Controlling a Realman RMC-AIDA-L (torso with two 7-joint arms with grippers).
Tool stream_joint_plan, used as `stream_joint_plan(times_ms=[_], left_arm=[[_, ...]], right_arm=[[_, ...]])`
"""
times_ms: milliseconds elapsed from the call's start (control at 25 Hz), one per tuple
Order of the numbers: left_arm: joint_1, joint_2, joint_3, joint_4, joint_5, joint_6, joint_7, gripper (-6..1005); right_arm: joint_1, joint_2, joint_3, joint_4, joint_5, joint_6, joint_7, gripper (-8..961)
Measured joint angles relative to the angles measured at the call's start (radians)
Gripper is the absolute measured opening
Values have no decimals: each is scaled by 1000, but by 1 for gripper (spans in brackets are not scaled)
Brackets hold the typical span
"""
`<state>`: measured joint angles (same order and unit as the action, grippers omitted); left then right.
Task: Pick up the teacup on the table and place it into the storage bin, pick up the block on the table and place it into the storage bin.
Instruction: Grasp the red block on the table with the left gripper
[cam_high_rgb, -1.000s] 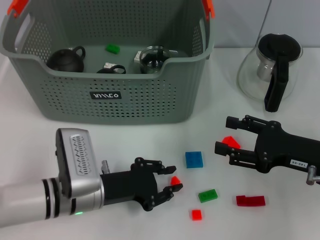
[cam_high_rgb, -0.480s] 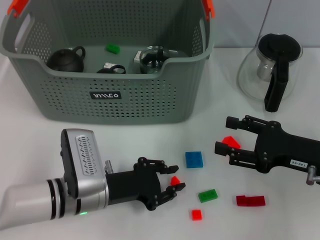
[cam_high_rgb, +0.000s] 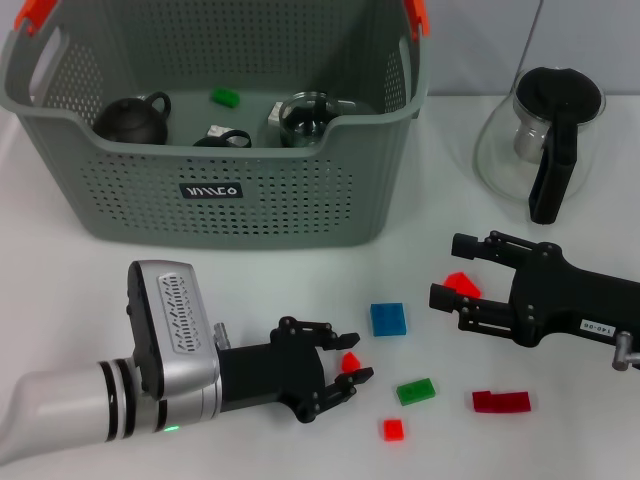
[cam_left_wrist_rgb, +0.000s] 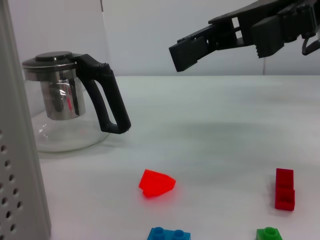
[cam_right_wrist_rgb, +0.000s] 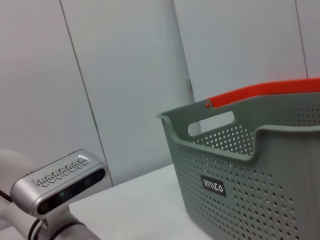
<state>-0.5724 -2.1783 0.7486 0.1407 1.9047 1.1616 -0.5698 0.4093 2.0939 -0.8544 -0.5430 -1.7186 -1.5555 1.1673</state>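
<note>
The left end effector (cam_high_rgb: 345, 361) lies low on the white worktop (cam_high_rgb: 250, 280), fingers spread around a small red block (cam_high_rgb: 350, 362). The right end effector (cam_high_rgb: 449, 270) hovers spread over another red block (cam_high_rgb: 461, 284). The storage bin (cam_high_rgb: 215, 190) stands beyond, open room between

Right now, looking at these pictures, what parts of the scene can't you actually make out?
- Head view: the storage bin front wall hides the lower part of the dark teapot and the items beside it.
- Head view: the small red block sits between the left gripper fingers; contact is unclear.
- Head view: the right gripper covers part of the red wedge.
- Right wrist view: the bin's inside is hidden.
</note>
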Motion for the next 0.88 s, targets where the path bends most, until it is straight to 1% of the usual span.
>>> stream_joint_plan(times_ms=[760,880], left_arm=[[-1,0,1,-7,1,-21,2,270],[-2,0,0,-7,1,-20,0,231]], right_arm=[[-4,0,0,3,0,-3,0,820],[-4,0,0,3,0,-5,0,820]])
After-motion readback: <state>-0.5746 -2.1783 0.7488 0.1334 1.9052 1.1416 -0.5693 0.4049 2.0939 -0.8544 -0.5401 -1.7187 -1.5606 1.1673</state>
